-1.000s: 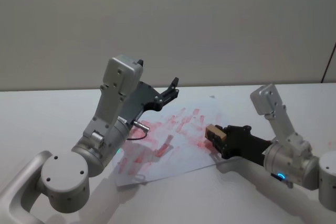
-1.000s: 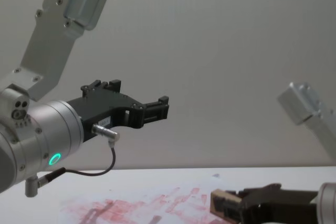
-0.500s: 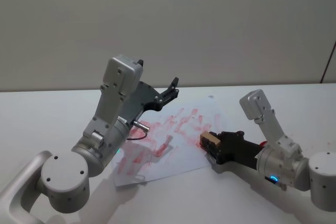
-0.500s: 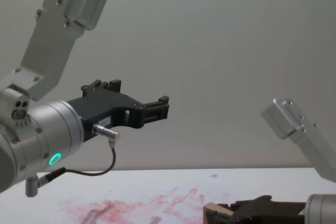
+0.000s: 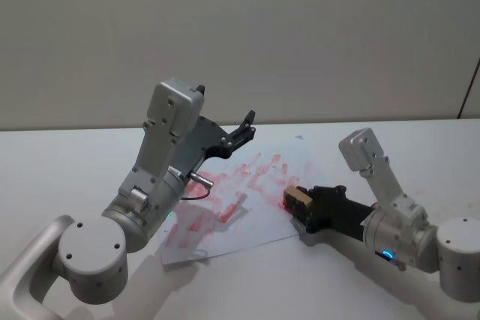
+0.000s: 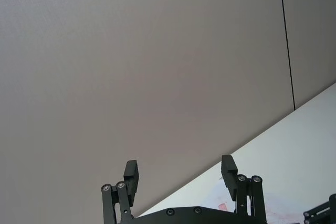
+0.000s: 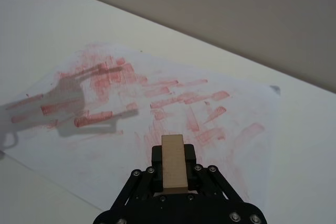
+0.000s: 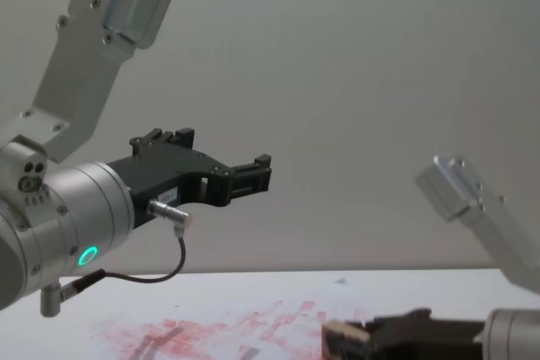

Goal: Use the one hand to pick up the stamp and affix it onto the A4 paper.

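Head view: the stamp (image 5: 298, 197) is held tight in the right hand (image 5: 301, 203). It has been brought down and a bit toward the left edge of the bench (image 5: 67, 157), low over the smeared paper (image 5: 255, 219). Pressing looks near. The left hand (image 5: 246, 127) is held wide open, high above.

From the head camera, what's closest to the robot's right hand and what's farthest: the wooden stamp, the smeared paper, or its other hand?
1. The stamp: clamped in the right hand itself.
2. The A4 paper: spread just beneath the stamp and off to the robot's left.
3. The left hand: open, raised in the air across the paper, on the robot's left.
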